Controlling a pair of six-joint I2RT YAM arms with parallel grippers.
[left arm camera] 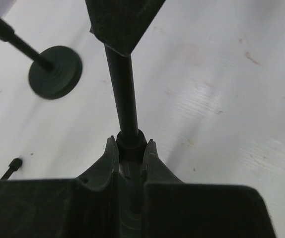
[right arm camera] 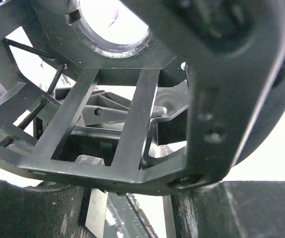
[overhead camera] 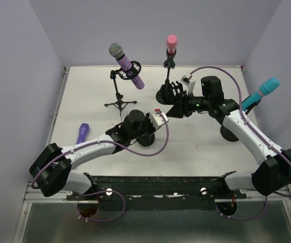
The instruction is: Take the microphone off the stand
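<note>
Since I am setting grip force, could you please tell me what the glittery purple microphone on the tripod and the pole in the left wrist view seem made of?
Microphone: body looks covered in purple glitter or tiny stones, speckled and sparkling; its head looks like silver metal mesh. Pole: smooth matte black with a faint sheen, probably painted metal, though plastic is possible.

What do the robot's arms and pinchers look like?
The left arm and right arm have smooth white links with chunky black joints. A purple cable loops along each one. The left gripper and right gripper are black, with two fingers each. A tiny green light glows on the right arm.
</note>
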